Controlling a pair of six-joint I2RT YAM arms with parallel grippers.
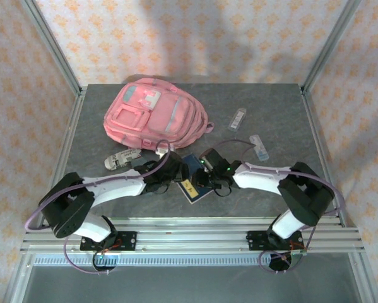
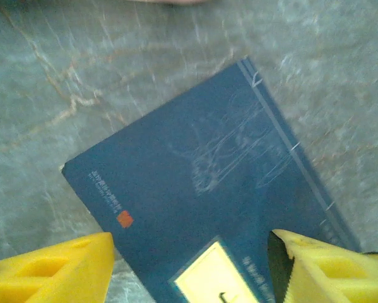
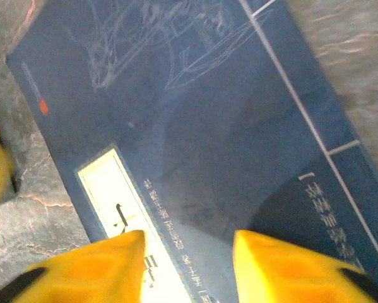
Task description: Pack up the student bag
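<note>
Closest to us, two white and black arms, the left arm [image 1: 106, 189] and the right arm [image 1: 271, 177], sit at the near edge of the grey table [image 1: 271, 113] and reach in toward the middle. The biggest thing on the table is the pink student bag [image 1: 154, 113]. It lies flat at the back left, with its front pockets facing up. It is near the arms' tips but not touching them. Next in size is a dark blue book [image 1: 198, 192] with a yellow label, lying flat between the two arm tips. The left gripper [image 2: 192, 246] hangs over the book with its yellow fingers [image 2: 56, 268] wide apart, holding nothing. The right gripper [image 3: 189, 243] is also just above the book's cover, and its fingers [image 3: 283, 265] have a gap between them, so it is let go too. A small white tube [image 1: 122, 159] lies on its side by the left arm. Two little clear packets [image 1: 237, 118] [image 1: 260, 147] lie off to the right, well apart from the bag.
</note>
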